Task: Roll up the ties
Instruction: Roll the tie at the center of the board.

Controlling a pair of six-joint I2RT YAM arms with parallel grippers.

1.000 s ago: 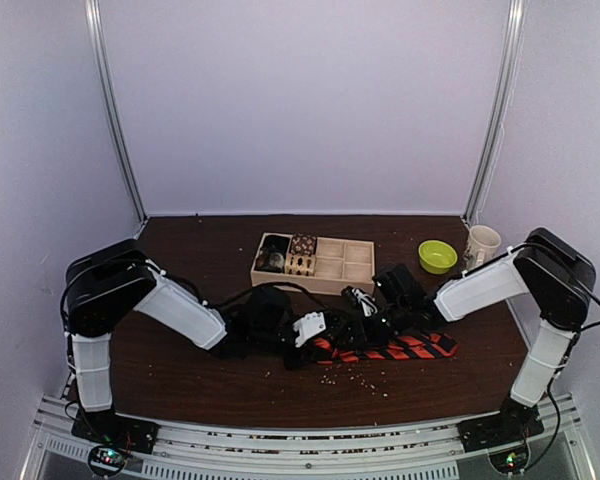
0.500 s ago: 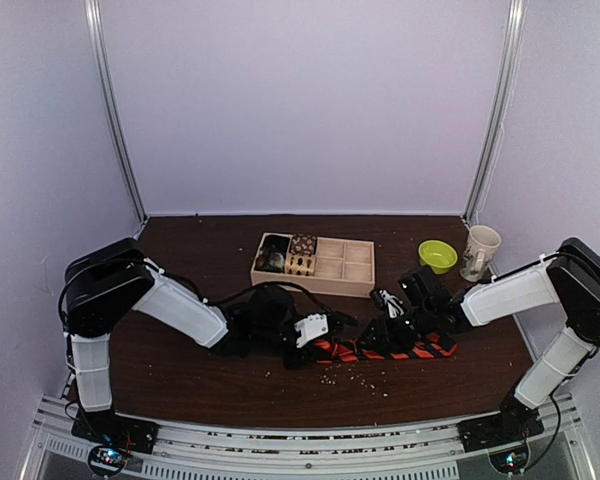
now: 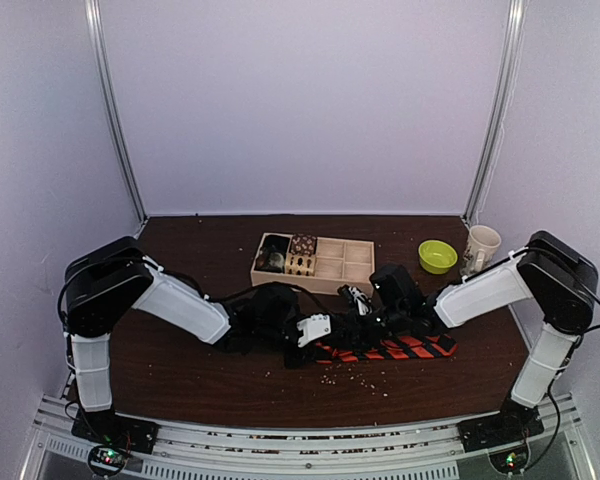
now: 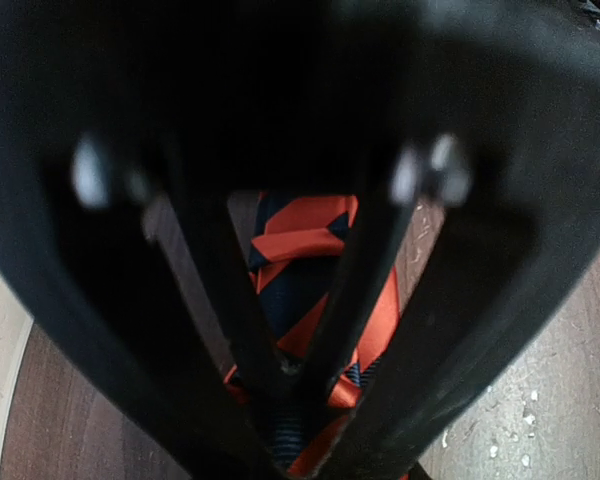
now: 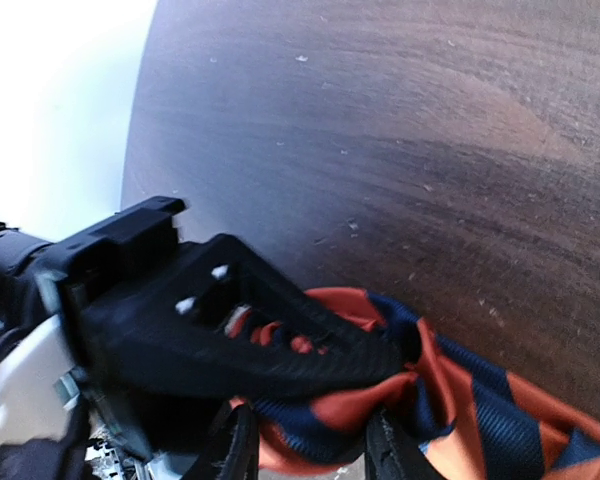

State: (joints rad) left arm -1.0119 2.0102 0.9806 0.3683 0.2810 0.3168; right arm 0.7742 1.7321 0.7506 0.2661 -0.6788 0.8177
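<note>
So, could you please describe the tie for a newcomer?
Find the wooden tray near the table's middle. Just in front of it lies the tie, a long flat strip; unlike the tray's small brownish rolls, it has bold orange-and-black stripes.

tie (image 3: 410, 348) — lies on table (image 3: 200, 250) | left end effector (image 3: 320, 338), right end effector (image 3: 364, 322) — at its left end

Tie (image 3: 410, 349): long, narrow fabric with bold red-orange and dark navy-to-black diagonal stripes. Lies on the table's near-middle, running left to right. Right stretch flat and straight. Left end bunched, folded over itself in loose layers, not yet a tight roll.
</note>
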